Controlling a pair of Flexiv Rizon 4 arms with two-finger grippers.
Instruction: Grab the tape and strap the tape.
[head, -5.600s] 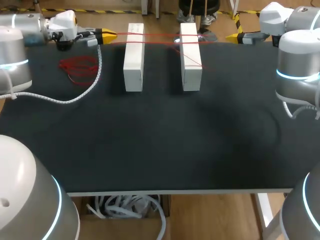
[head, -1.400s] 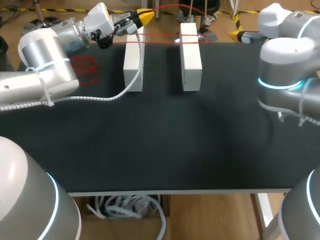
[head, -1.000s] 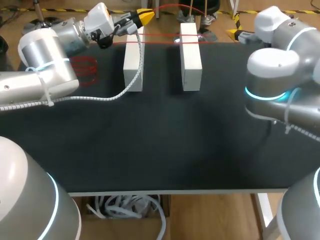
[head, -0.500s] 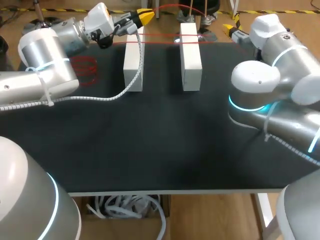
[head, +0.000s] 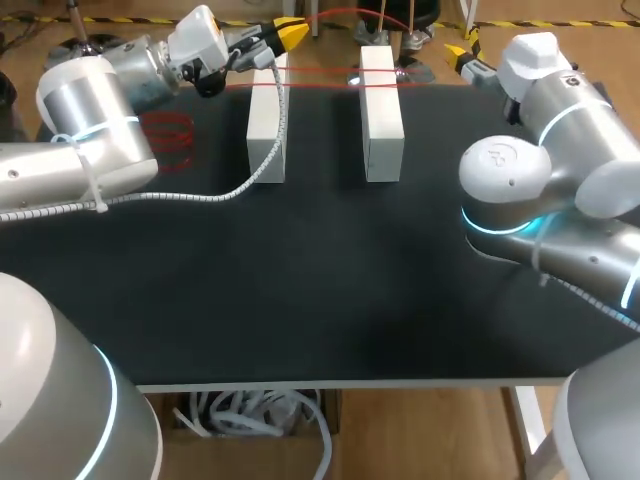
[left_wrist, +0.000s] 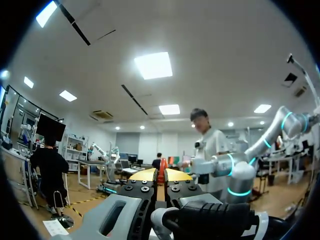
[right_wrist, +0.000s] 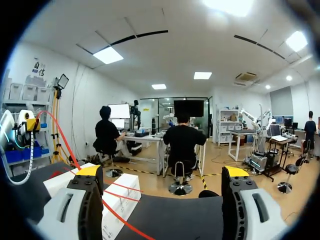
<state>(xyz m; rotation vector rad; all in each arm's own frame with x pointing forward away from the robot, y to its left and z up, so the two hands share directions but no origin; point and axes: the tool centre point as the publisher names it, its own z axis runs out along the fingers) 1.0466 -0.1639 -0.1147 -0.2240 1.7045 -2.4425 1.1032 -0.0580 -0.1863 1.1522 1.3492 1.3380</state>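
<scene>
At the table's (head: 300, 300) far edge, the left gripper (head: 288, 32) pinches the red tape (head: 320, 72) above the left white block (head: 266, 130); the right gripper (head: 462, 58) hangs spread nearby.

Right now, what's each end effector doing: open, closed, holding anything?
Left end effector: closed on the red cord.
Right end effector: open, fingers wide apart, holding nothing.

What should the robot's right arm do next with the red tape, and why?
Probably ease the right arm towards the thin red tape strung across the two white rectangular blocks. Its jaws stand wide open holding nothing, while the left arm has jaws shut on the tape's raised strand.
</scene>
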